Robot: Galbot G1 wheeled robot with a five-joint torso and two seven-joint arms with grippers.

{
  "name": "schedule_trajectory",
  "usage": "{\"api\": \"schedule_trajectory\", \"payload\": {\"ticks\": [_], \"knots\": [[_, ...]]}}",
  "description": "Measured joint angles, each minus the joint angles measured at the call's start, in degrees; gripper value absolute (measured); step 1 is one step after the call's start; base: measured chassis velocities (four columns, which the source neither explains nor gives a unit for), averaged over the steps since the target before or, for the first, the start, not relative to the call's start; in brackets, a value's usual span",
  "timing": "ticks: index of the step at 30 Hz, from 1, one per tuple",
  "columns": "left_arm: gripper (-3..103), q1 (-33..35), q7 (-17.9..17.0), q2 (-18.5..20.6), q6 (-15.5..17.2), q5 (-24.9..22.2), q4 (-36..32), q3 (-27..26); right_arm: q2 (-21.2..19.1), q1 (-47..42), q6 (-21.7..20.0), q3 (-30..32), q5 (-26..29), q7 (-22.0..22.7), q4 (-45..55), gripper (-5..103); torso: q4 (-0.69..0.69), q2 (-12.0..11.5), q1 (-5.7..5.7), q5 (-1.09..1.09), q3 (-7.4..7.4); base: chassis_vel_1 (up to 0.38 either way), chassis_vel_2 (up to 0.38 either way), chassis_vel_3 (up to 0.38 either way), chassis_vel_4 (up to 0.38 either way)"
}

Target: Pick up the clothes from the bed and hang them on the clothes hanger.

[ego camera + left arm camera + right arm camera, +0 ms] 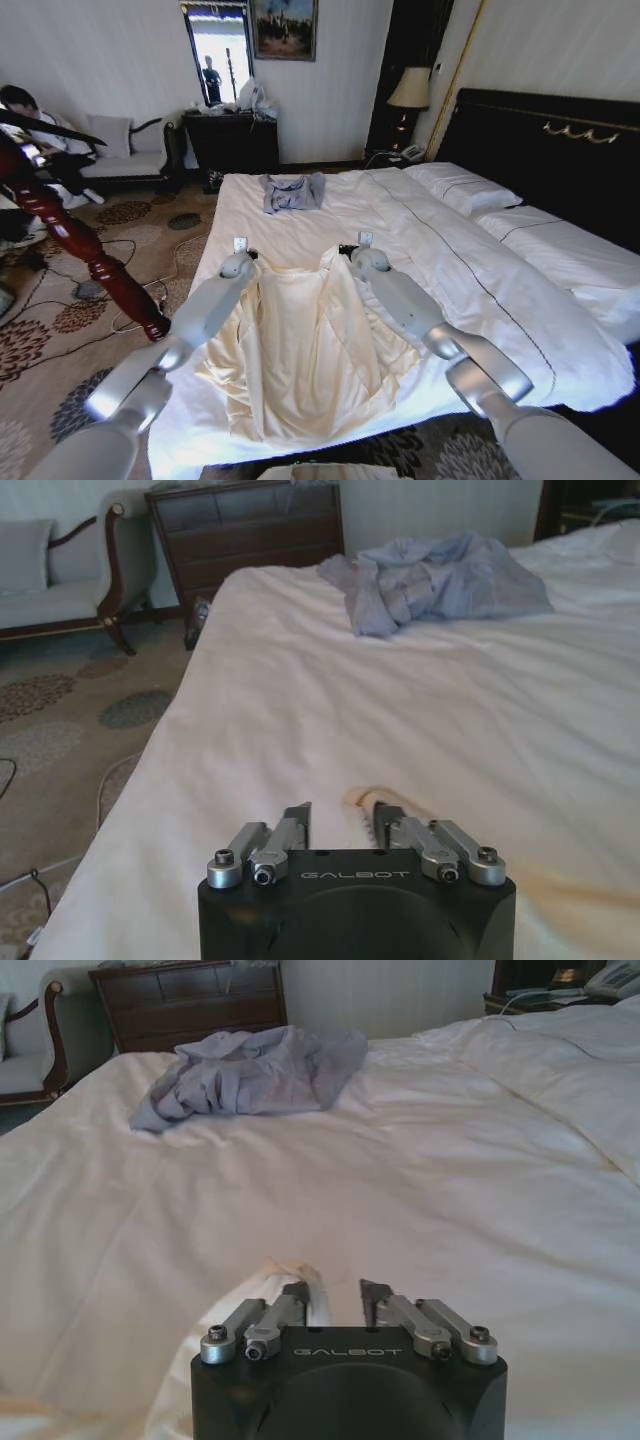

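Cream fabric, the clothes (pixel 305 350) lay spread across the near half of the bed (pixel 520 300), collar end toward the bed's far side and hem trailing toward me. I had both arms stretched over it: my left hand (pixel 240 258) sat at one shoulder of the garment and my right hand (pixel 362 253) at the other.

I judged this to be the laying-down step, right at the release. Each hand's jaws stood narrow with a fold of cream cloth rising between them; the left hand (pixel 341 820) had a small ridge of fabric in its gap, the right hand (pixel 335 1295) a fuller fold. Whether either had fully let go of the cloth, I could not tell. The next move would call for opening both hands further and drawing them away, so the soft robe stayed on the bed.

From my head I saw the whole garment and a reddish wooden pole (pixel 90 260) off to my left. My wrists showed only the collar edge, plus the grey-blue garment (pixel 440 580) well beyond on the sheet.
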Motion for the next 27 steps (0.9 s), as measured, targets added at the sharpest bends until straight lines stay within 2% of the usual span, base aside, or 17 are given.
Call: {"api": "schedule_trajectory", "payload": {"ticks": [2,4,5,6,7,8,9,12,16,17,19,20,21,24,25,26,27], "knots": [[50,1.66,-0.27,1.58,0.57,-0.46,-2.55,-0.01,-1.83,-0.69,-0.36,-0.19,1.12,-0.02,1.66,41,0.00,0.00,0.00,0.00,-0.01,0.000,0.000,0.000,0.000],[50,2.42,-0.34,2.18,0.73,-0.51,-3.48,-0.09,-2.85,-1.06,-0.81,-0.32,1.75,-0.02,2.64,41,-0.03,0.00,0.00,-0.01,-0.01,0.000,0.000,0.000,0.000],[56,2.99,-0.37,2.65,0.84,-0.56,-4.20,-0.18,-3.51,-1.28,-1.24,-0.46,2.30,-0.02,3.32,46,-0.03,0.00,0.00,-0.01,-0.01,0.000,0.000,0.000,0.000],[56,3.69,-0.48,3.17,1.00,-0.62,-5.03,-0.33,-4.39,-1.58,-2.08,-0.66,3.24,-0.08,4.28,46,-0.03,0.00,0.00,-0.01,-0.01,0.000,0.000,0.000,0.000],[67,5.50,-0.99,4.38,1.24,-0.96,-7.52,-0.91,-6.68,-2.56,-4.56,-1.09,5.69,-0.50,7.37,57,-0.02,0.00,0.00,-0.01,0.00,0.000,0.000,0.000,0.000],[73,6.16,-1.26,4.88,1.37,-1.23,-8.59,-1.18,-7.52,-3.11,-5.56,-1.23,6.42,-0.65,8.75,62,-0.03,0.00,0.00,-0.01,-0.01,0.000,0.000,0.000,0.000],[73,6.16,-1.26,4.88,1.37,-1.23,-8.59,-1.18,-7.52,-3.11,-5.56,-1.23,6.42,-0.65,8.75,62,-0.03,0.00,0.00,-0.01,-0.01,0.000,0.000,0.000,0.000],[84,9.28,-1.65,7.91,1.68,-2.14,-13.33,-2.29,-10.28,-5.57,-9.90,-1.92,7.92,-1.69,13.43,73,-0.04,0.00,-0.01,-0.01,-0.01,0.000,0.000,0.000,0.000],[97,13.61,-1.69,11.64,1.66,-2.31,-17.75,-4.81,-11.16,-8.18,-11.36,-1.98,7.64,-2.49,16.60,89,0.00,0.01,-0.01,0.00,-0.01,0.000,0.000,0.000,0.000],[99,15.49,-1.69,13.18,1.65,-2.33,-19.41,-6.11,-11.33,-8.99,-11.36,-1.55,7.80,-2.48,17.54,94,0.01,0.00,-0.01,0.00,0.00,0.000,0.000,0.000,0.000],[99,15.88,-1.69,13.51,1.63,-2.33,-19.75,-6.40,-11.42,-9.19,-11.34,-1.39,7.97,-2.48,17.78,94,0.01,0.00,0.00,0.00,0.00,0.000,0.000,0.000,0.000],[100,17.35,-1.67,14.50,1.47,-2.30,-20.94,-7.47,-11.60,-9.54,-11.26,-1.04,8.48,-2.49,18.25,98,0.00,0.01,0.00,-0.01,0.00,0.000,0.000,0.000,0.000],[100,19.50,-1.48,15.69,1.32,-2.20,-22.54,-9.08,-11.81,-10.12,-10.68,-0.15,10.41,-2.66,19.03,99,-0.01,0.00,0.00,-0.02,0.00,0.000,0.000,0.000,0.000],[100,24.90,-0.78,18.01,0.88,-1.55,-26.42,-13.12,-11.88,-11.27,-10.86,4.48,22.27,-2.37,21.16,100,-0.02,0.01,-0.01,0.00,0.00,0.000,0.000,0.000,0.000],[100,24.90,-0.78,18.01,0.88,-1.55,-26.42,-13.12,-11.88,-11.27,-10.86,4.48,22.27,-2.37,21.16,100,-0.02,0.01,-0.01,0.00,0.00,0.000,0.000,0.000,0.000],[100,28.11,-0.54,19.29,0.76,-1.11,-28.75,-15.53,-12.28,-11.90,-12.11,7.01,28.38,-2.22,22.50,100,0.01,0.01,-0.01,-0.02,-0.01,0.000,0.000,0.000,0.000],[100,30.01,-0.50,20.04,0.75,-0.70,-30.20,-17.02,-12.88,-12.46,-12.80,8.19,31.12,-2.70,23.44,100,0.00,0.00,-0.01,-0.02,0.00,0.000,0.000,0.000,0.000]]}}
